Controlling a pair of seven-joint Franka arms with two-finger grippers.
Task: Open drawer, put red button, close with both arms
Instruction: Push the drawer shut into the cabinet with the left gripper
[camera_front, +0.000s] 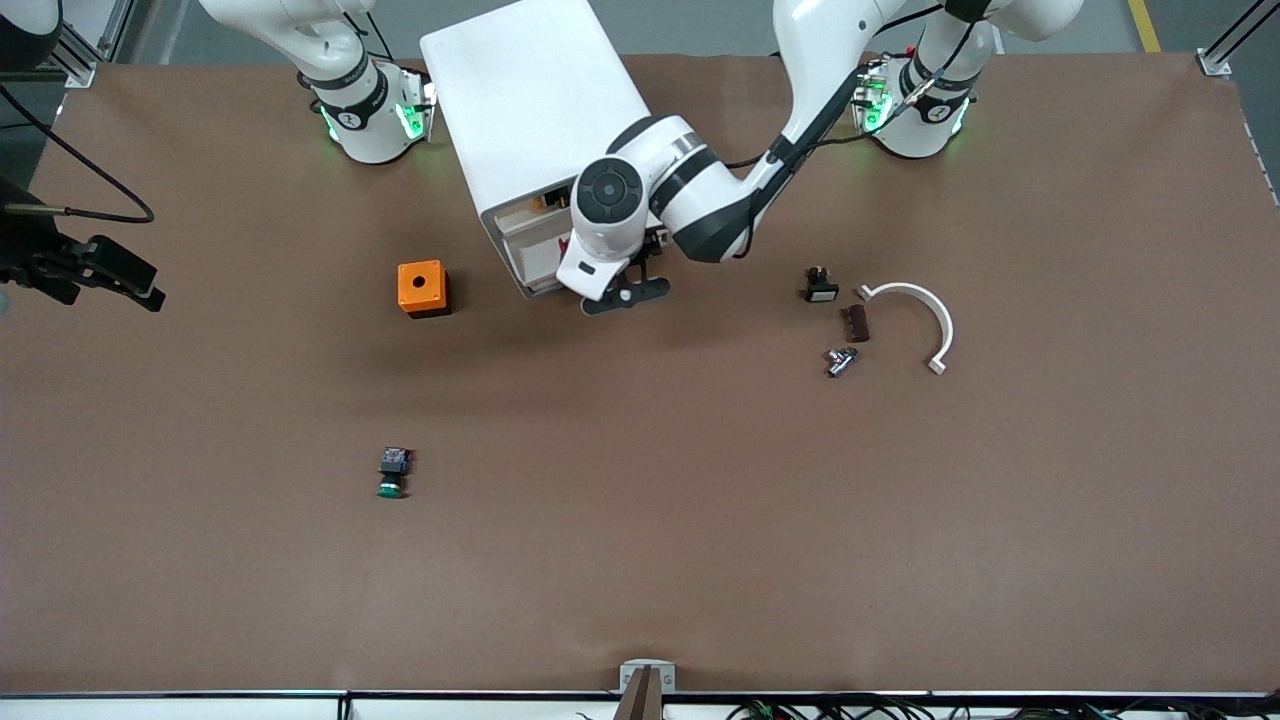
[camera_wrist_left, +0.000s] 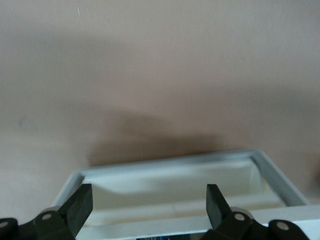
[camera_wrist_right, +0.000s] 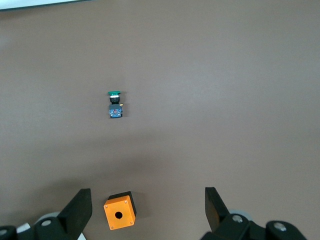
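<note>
At the right arm's end of the table, the right gripper (camera_front: 118, 277) hangs over the edge with its fingers spread and nothing between them. That arm is just waiting.

Next along is the orange box (camera_front: 423, 288), and the green button (camera_front: 392, 473) sits nearer the front camera's edge. Biggest risk imo is grabbing the green one, since it's a twin of the target and it's what the right wrist view is looking at.

In the middle, against the robots' edge of the table, is the white cabinet (camera_front: 530, 110). The left gripper (camera_front: 628, 292) is right at its front, jaws wide apart and gripping nothing. Its wrist view looks down into a pulled-out drawer (camera_wrist_left: 272, 167), which has some parts in it. I can't tell which of the drawers it is, so that's worth a check. The left arm also hangs over the opening, so it would block a drop unless it backs off.

Toward the left arm's end, a small dark part (camera_front: 820, 286) is my best guess for the red button, though I can't make out the cap colour. Just beside it are a brown piece (camera_front: 856, 323), a small metal part (camera_front: 840, 361) and a white curved strip (camera_front: 925, 310). It's crowded there, so fingers could nudge the neighbours.
</note>
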